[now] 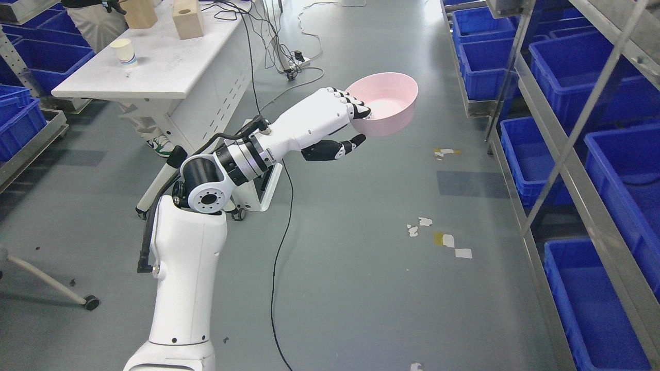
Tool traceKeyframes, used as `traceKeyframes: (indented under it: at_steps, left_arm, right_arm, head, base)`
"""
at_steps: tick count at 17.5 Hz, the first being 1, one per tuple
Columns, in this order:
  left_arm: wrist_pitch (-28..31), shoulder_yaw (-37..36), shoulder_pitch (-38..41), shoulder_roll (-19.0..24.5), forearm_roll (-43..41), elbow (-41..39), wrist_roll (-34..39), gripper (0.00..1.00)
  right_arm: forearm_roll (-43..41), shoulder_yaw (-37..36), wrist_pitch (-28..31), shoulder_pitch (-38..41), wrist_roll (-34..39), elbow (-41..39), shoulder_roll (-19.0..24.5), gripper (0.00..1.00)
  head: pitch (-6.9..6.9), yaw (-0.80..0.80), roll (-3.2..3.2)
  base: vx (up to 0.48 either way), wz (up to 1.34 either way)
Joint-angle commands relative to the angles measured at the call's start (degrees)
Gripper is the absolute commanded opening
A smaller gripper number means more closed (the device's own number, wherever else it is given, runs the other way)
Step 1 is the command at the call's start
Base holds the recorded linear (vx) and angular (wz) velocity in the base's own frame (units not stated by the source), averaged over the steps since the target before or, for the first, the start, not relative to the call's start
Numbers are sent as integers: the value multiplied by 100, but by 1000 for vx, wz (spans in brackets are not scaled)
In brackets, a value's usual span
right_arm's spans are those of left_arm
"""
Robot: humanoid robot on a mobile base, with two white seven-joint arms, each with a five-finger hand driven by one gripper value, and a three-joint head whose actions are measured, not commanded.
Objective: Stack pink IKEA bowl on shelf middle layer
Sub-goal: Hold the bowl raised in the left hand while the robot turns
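Observation:
My left hand point(357, 122) holds a pink bowl point(389, 105) in mid-air above the grey floor. Its fingers point(356, 105) hook over the bowl's near rim and the thumb point(346, 147) presses under its wall. The bowl is upright, tilted slightly, and looks empty. The left arm point(221, 175) rises from the lower left and reaches up and to the right. A metal shelf rack point(567, 154) runs along the right edge, well to the right of the bowl. My right hand does not show.
Blue bins point(608, 170) fill the rack's levels on the right. A white table point(170, 56) at upper left carries a paper cup point(124, 52) and wooden blocks point(188, 19). A person point(98, 20) stands behind it. Cables point(281, 216) trail across the floor.

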Motion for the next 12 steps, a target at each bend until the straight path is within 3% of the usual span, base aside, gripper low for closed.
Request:
traceKeyframes:
  at_steps: [1, 12]
  left_arm:
    - [-1, -58, 3, 100, 9, -22, 2, 1]
    - [-1, -58, 91, 100, 106, 21, 37, 2]
  right_arm:
    - [-2, 0, 3, 88, -1, -100, -100, 100]
    - [-2, 0, 3, 88, -1, -100, -100, 100]
  head:
    - [0, 0, 0]
    - [0, 0, 0]
  base:
    - [348, 356]
    - [424, -32]
